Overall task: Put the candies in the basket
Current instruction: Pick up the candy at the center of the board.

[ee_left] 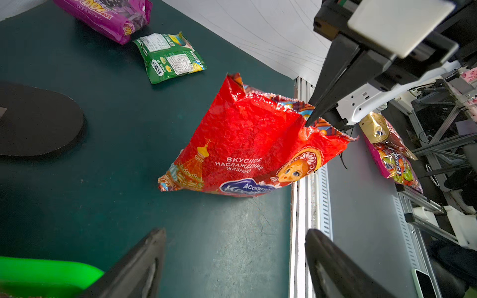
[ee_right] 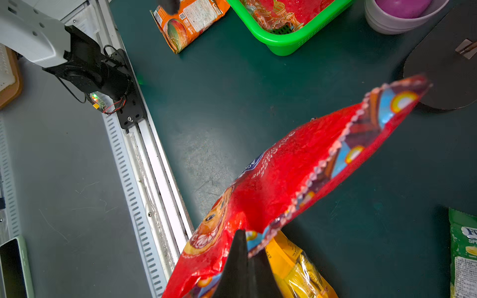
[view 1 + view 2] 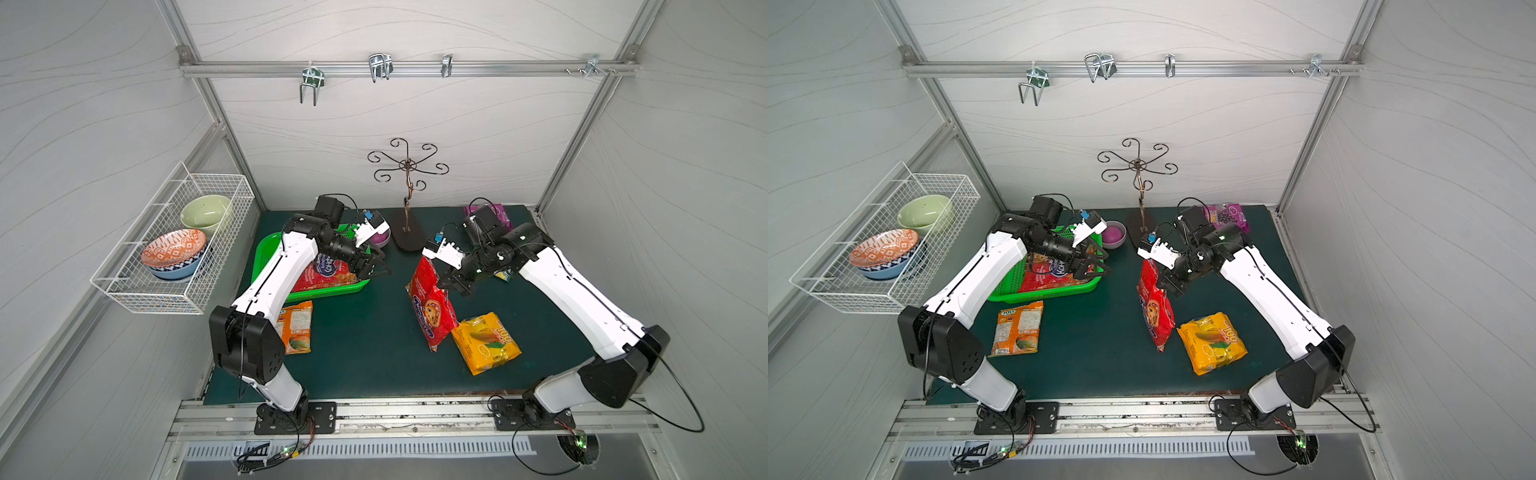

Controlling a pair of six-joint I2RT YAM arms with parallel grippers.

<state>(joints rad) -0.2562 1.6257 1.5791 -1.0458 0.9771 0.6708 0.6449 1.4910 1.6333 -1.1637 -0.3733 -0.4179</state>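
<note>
right wrist view has the red candy bag [image 2: 296,180] pinched at its crimped top edge by the right gripper [image 2: 244,247], fingers pressed together on it. it hangs upright over the mat [image 3: 374,353], its bottom corner maybe touching. yellow bag [image 3: 486,343] lies just beside it. second red bag [image 3: 324,274] lies in the green basket [image 3: 266,249]. left gripper [image 3: 374,266] hovers at the basket's rim, fingers spread, empty.

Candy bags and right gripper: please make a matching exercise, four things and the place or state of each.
1 orange bag
2 purple bag
3 yellow bag
4 right gripper

A shut on a red bag's top edge
B at the mat's far edge
C just outside the green basket's near rim
D lying beside that red bag

Pairs: 1-C, 2-B, 3-D, 4-A.
</note>
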